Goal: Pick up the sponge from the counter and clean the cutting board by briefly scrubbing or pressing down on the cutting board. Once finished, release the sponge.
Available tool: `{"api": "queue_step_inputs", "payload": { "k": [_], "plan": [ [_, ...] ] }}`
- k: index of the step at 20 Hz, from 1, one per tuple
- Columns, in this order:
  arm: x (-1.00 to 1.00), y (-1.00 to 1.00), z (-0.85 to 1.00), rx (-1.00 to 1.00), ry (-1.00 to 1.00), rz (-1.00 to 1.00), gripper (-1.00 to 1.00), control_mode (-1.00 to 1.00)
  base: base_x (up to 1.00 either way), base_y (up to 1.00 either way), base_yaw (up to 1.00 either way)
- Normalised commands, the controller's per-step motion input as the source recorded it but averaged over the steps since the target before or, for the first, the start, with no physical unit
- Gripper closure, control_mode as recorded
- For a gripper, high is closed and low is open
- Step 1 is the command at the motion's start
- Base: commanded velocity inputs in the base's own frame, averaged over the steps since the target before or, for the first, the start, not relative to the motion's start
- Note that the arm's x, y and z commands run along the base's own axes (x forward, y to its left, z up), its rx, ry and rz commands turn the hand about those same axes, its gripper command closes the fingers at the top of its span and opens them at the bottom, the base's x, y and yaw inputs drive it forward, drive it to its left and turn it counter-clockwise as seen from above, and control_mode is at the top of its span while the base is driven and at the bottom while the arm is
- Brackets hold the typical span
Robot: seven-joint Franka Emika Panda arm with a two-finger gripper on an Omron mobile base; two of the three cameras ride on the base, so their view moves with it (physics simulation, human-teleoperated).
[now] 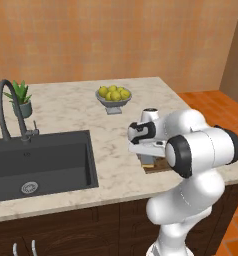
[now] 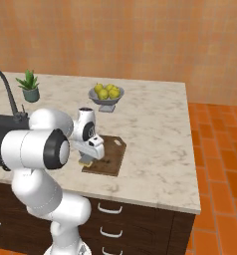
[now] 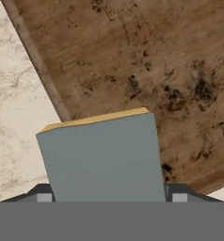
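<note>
Gripping the sponge (image 3: pixel 102 157), the pincer (image 2: pixel 86 160) hangs over the board's (image 2: pixel 110 154) near-left corner on the surface (image 2: pixel 155 129). Pickup looks done; scrubbing seems underway or about to start, release still left.

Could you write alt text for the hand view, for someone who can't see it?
A grey-green and yellow sponge sits clamped in the robot's gripper, held over a dark brown, stained cutting board. Pale marbled counter shows to the left of the board's edge.
</note>
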Motion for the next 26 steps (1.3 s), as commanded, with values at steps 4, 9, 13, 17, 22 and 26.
{"api": "queue_step_inputs", "payload": {
  "k": [4, 9, 13, 17, 22, 26],
  "plan": [
    [-0.11, 0.00, -0.06, 0.00, -0.01, 0.00, 1.00, -1.00, 0.00, 0.00, 0.00],
    [0.00, 0.00, -0.12, 0.00, -0.07, 0.00, 1.00, -1.00, 0.00, 0.00, 0.00],
    [0.14, 0.00, -0.25, 0.00, -0.08, 0.00, 1.00, -1.00, 0.00, 0.00, 0.00],
    [0.09, 0.00, -0.27, 0.00, -0.07, 0.00, 1.00, -1.00, 0.00, 0.00, 0.00],
    [0.07, -0.02, -0.05, 0.00, -0.09, 0.00, 1.00, -1.00, 0.00, 0.00, 0.00],
    [0.16, 0.00, 0.00, 0.00, -0.09, 0.00, 1.00, -1.00, 0.00, 0.00, 0.00]
  ]
}}
